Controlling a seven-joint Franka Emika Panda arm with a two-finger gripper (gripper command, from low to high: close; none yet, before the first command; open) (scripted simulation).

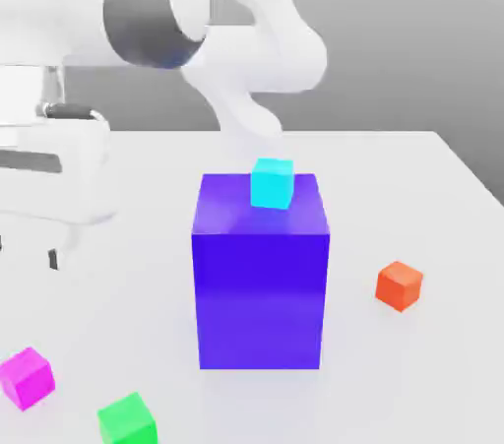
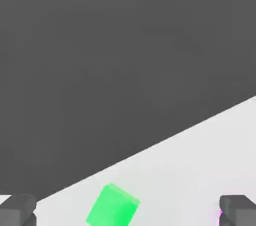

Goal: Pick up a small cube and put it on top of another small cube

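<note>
You see the jaws standing fully apart and empty: in the hand view one dark finger sits at each lower corner, with open table between them. The gripper hangs above the table. Between the jaws lies the green cube, turned at an angle to them. A sliver of magenta shows against the inner edge of one finger.

In the exterior view the small magenta cube rests on the table just beside the green cube, one corner turned toward the camera. As a cube it has no long axis. Its faces carry no writing.

Farther out stands the big blue-purple block, with a cyan cube on top. An orange-red cube lies beyond.
</note>
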